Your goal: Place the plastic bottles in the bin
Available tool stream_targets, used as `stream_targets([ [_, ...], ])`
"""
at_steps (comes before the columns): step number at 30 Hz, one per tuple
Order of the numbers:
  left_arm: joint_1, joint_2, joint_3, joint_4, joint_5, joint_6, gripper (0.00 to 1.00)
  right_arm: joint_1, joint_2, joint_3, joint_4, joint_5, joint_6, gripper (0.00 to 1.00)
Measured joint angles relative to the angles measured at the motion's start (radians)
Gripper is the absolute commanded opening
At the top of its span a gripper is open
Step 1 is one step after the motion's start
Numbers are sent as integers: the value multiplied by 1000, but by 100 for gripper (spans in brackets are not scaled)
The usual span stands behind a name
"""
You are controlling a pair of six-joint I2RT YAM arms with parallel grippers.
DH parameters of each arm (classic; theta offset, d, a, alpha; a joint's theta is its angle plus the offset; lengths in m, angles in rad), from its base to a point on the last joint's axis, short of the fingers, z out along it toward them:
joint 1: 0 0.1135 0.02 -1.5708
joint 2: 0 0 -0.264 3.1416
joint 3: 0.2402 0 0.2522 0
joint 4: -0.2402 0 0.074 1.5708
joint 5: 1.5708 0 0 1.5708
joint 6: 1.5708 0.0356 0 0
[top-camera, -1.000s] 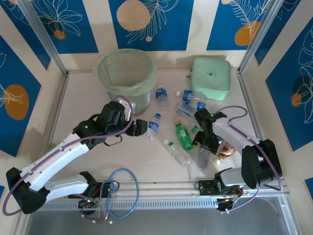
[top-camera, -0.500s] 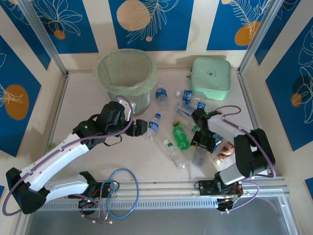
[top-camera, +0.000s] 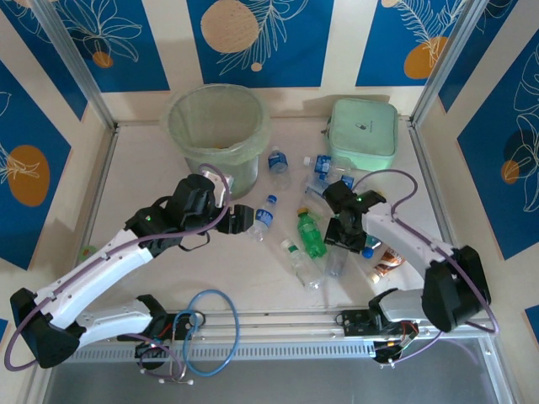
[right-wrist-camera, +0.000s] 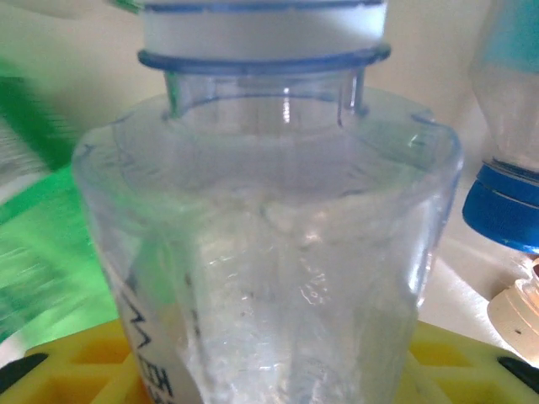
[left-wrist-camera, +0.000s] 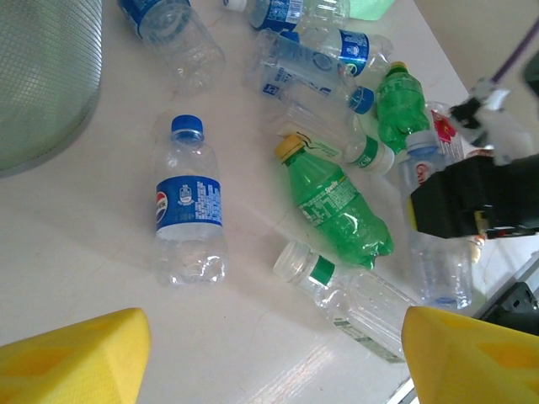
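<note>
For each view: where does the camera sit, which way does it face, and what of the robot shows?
Top external: above and behind, looking down on the table; both arms show, bases nearest.
Left wrist: on the left arm, facing down at scattered bottles; its yellow fingertips stand apart at the bottom corners.
Right wrist: close on a clear bottle between its yellow fingers.
Shared: the green bottle lies in the top and left wrist views.

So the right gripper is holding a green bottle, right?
Not green: the right gripper is shut on a clear bottle with a white cap, as the right wrist view shows. The green bottle lies free beside it.
</note>
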Motion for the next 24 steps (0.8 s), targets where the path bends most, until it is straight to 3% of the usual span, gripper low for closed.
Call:
stream_targets([
  [10,3,3,16,8,30,-16,82,322,-216,138,93,44,-69,50],
  [16,52,47,140,37,99,-62,78,496,-154,156,192,79,-151,50],
  [20,73,74,182,93,158,-98,69,554,-100,178,250,86,-196,50],
  [24,83,109,176,134,202,-149,67,575,-89,195,309,85,-224,50],
])
